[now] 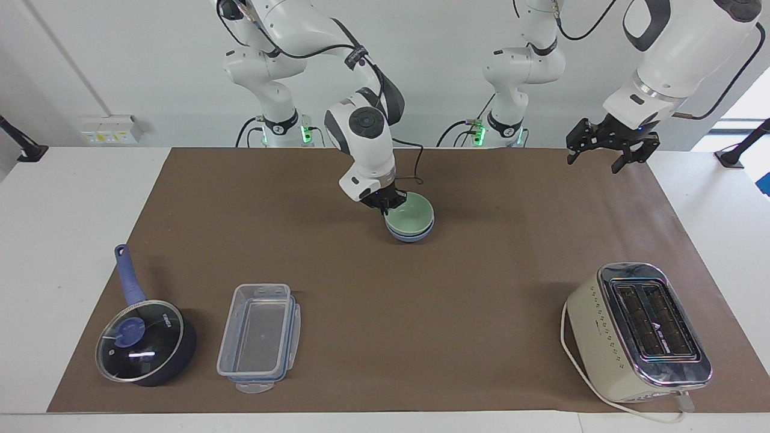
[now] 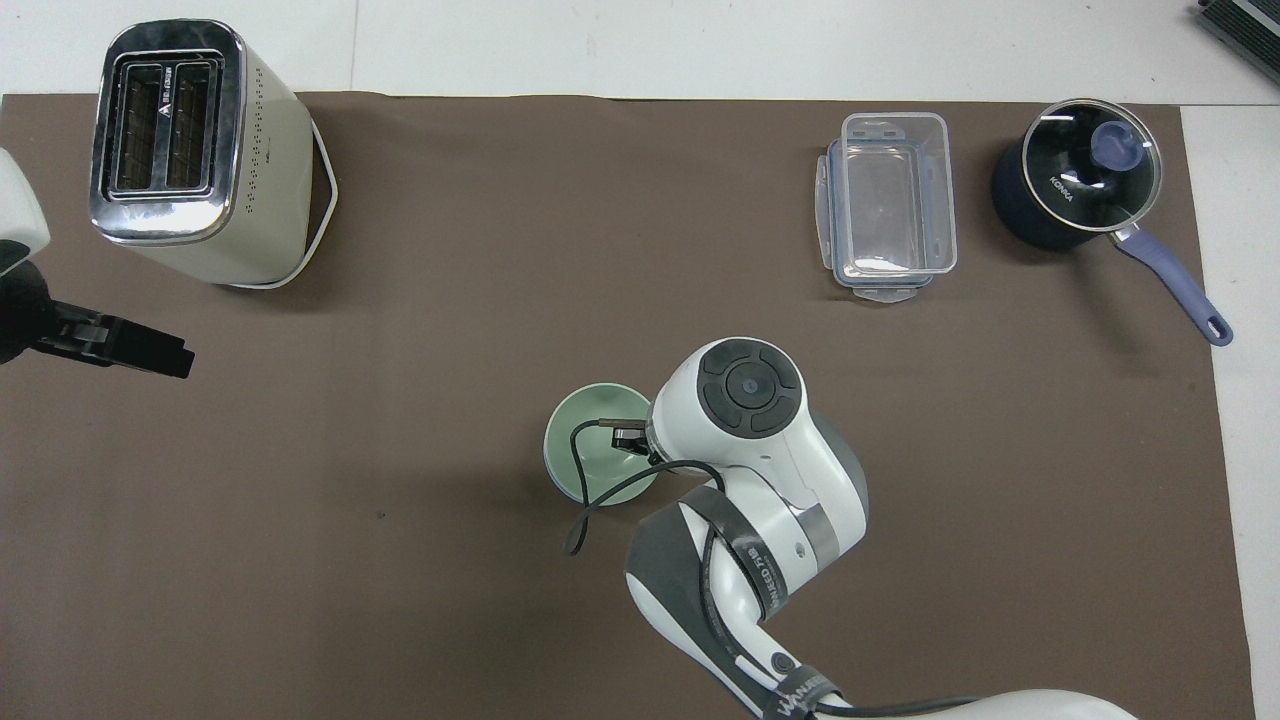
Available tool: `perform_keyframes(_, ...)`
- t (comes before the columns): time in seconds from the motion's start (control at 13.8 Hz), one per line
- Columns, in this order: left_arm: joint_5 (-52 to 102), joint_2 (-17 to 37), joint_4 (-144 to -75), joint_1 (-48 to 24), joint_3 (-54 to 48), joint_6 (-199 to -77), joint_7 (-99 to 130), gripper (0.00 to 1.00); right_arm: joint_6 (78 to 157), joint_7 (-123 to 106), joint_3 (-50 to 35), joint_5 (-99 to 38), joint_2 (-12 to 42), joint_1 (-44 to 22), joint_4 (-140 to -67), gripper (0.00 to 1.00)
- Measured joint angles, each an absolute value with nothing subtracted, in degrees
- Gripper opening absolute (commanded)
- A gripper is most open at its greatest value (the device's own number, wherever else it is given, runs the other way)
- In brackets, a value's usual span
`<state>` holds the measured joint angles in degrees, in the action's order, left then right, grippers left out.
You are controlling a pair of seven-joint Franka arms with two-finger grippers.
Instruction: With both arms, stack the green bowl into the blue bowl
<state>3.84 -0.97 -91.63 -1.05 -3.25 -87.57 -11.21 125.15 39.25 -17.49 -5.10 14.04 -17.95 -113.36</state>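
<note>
Green bowl (image 1: 410, 216) sits nested in the blue bowl (image 1: 411, 235) near the middle of the brown table mat (image 1: 481, 240), so that only a thin blue rim and the lower wall of the blue bowl show beneath it in the facing view; from overhead only a sliver of blue edges the green one. The right gripper (image 1: 387, 206) is down at the stacked pair, its fingertips pinched together on the green bowl's rim at the side toward the right arm's end of the table, with the right arm's white wrist leaning in over it. In the overhead view that wrist hides most of the gripper, and a black cable loops across the bowl's inside. The left gripper (image 1: 607, 146) hangs in the air over the mat's edge at the left arm's end of the table, well apart from the bowls, its fingers spread wide and holding nothing; that arm waits. Farther from the robots than the bowls stand a cream toaster (image 1: 637, 334) with a chrome top at the left arm's end, and at the right arm's end a clear plastic food container (image 1: 258, 337) just beside a dark blue saucepan (image 1: 146, 343) with a glass lid and a blue handle.
</note>
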Motion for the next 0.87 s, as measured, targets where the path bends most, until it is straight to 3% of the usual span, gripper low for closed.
perform_keyframes(0.07, 3.8, -1.0, -91.6, -1.1, -3.3, -87.6, -11.2, 1.0, 125.7, 39.3, -17.5, -5.1, 14.0, -18.0, -113.5, 0.41)
perform_keyframes(0.15, 3.8, -1.0, -91.6, -1.1, -3.3, -87.6, -11.2, 1.0, 126.3, 39.3, -17.5, -5.1, 14.1, -18.0, -113.6, 0.84)
perform_keyframes(0.22, 3.8, -1.0, -91.6, -1.1, -3.3, -87.6, -11.2, 1.0, 126.5, 39.3, -17.5, -5.1, 14.1, -17.9, -113.5, 1.0)
perform_keyframes(0.51, 3.8, -1.0, -91.6, -1.1, -3.4, -87.6, -11.2, 1.0, 127.3, 39.2, -17.3, -5.0, 13.8, -17.3, -111.8, 1.0)
perform_keyframes(0.87, 3.8, -1.0, -91.6, -1.1, -3.5, -87.6, -11.2, 1.0, 126.9, 36.0, -16.6, 1.2, 9.6, -11.1, -109.2, 1.0)
